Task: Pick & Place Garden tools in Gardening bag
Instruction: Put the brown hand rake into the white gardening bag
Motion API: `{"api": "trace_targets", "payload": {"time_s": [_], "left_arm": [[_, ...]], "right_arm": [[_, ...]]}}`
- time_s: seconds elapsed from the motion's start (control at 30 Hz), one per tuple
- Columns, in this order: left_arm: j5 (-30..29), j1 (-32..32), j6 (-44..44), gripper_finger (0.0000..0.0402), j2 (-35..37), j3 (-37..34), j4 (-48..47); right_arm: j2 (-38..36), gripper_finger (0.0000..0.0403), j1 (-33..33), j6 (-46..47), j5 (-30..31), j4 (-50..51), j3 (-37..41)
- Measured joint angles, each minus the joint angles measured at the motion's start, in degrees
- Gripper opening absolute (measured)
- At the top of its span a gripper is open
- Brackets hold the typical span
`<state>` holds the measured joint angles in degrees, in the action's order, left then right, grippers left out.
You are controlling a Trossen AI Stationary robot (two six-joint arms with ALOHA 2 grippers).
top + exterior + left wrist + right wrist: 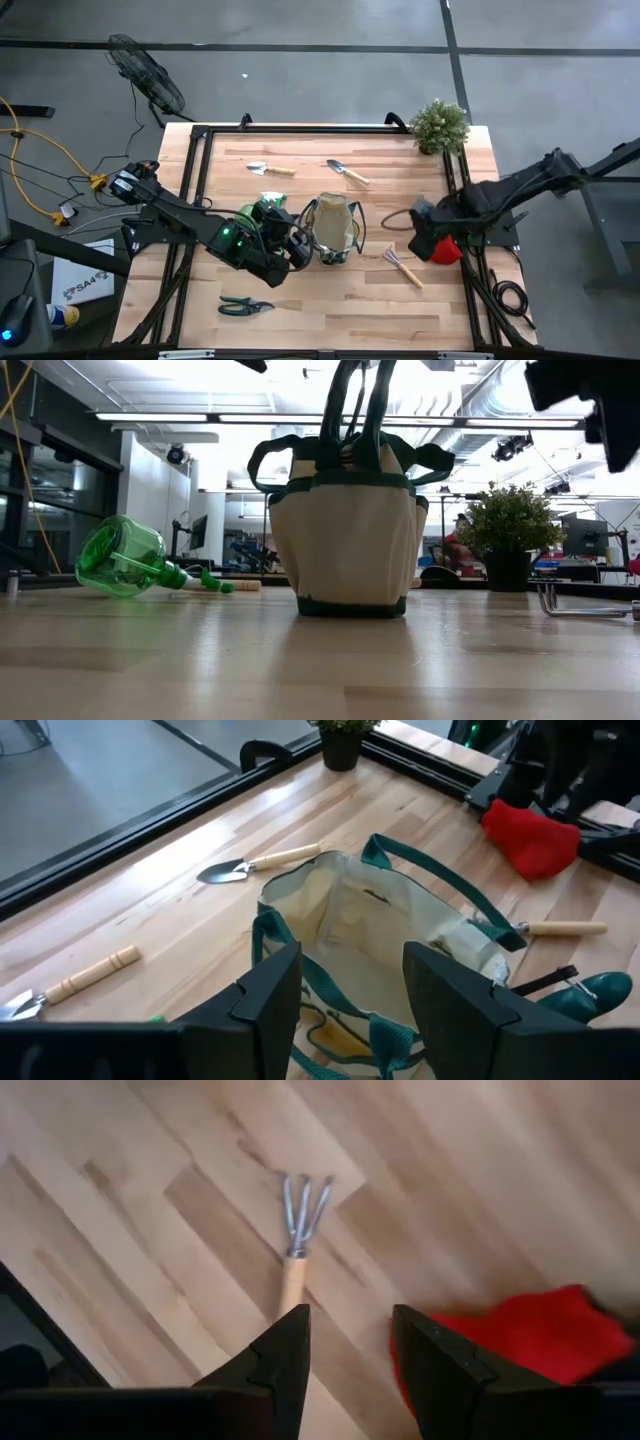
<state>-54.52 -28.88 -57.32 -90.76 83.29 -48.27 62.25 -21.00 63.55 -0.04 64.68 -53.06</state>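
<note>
L gripper (pixel 345 995) spread, empty, over gardening bag (pixel 335 228) mid-tabletop. R gripper (pixel 350 1360) spread above hand rake (pixel 296 1230), near right edge. Next, probably: descend, pinch handle.

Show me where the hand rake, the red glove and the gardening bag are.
hand rake (pixel 300 1213), right wrist view, on the metal tines.
red glove (pixel 530 838), left wrist view, on the middle of the fabric.
gardening bag (pixel 345 550), low view, on the beige front wall.
</note>
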Motion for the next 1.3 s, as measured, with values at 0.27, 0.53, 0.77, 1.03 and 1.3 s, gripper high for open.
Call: {"api": "trace_targets", "payload": {"time_s": [0.27,0.53,0.77,1.03,1.3], "left_arm": [[0.7,0.0,0.0,0.0173,0.0,0.0,0.0],[2.8,0.0,0.0,0.0173,0.0,0.0,0.1],[2.9,0.0,0.0,0.0173,0.0,0.0,0.1],[3.3,0.0,0.0,0.0173,0.0,0.0,0.1],[4.5,0.0,0.0,0.0173,0.0,0.0,-0.4]], "right_arm": [[2.7,0.0135,-6.4,7.5,-2.3,-8.7,8.3],[4.6,0.0135,-13.3,12.7,-0.7,-12.8,10.1],[7.4,0.0187,-18.1,17.7,0.5,-15.8,10.0],[13.8,0.0259,-20.9,20.2,-3.0,-20.4,10.0],[20.7,0.0262,-21.8,22.4,-3.5,-22.1,10.0]]}}
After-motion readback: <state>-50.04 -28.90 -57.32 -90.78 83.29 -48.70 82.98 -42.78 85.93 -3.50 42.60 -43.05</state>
